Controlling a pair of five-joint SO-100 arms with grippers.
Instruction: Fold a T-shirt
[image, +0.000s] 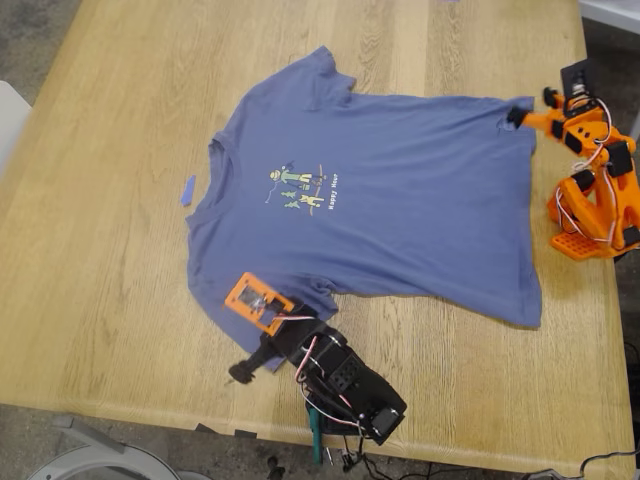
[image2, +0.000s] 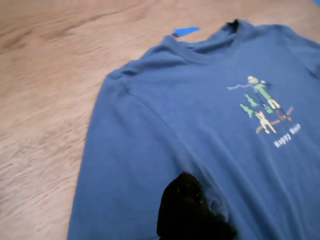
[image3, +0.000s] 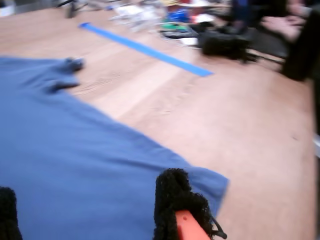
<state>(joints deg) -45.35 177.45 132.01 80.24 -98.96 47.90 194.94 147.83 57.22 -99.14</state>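
Exterior view shows the T-shirt (image: 400, 190) spread nearly flat, print up, across the centre of the counter (image: 90, 290); slate-blue, lightly wrinkled. My first hand (image: 262, 303) rests on its lower-left sleeve; whether it is clamped cannot be told. My second hand (image: 520, 116) pinches the upper-right hem corner. Risk: uneven pulling would bunch the thin cloth.

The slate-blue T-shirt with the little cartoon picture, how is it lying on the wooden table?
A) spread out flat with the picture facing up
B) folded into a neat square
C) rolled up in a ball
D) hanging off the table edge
A: the slate-blue T-shirt lies opened out on the wooden table, with its yellow-green cartoon print facing up and both sleeves unfolded.
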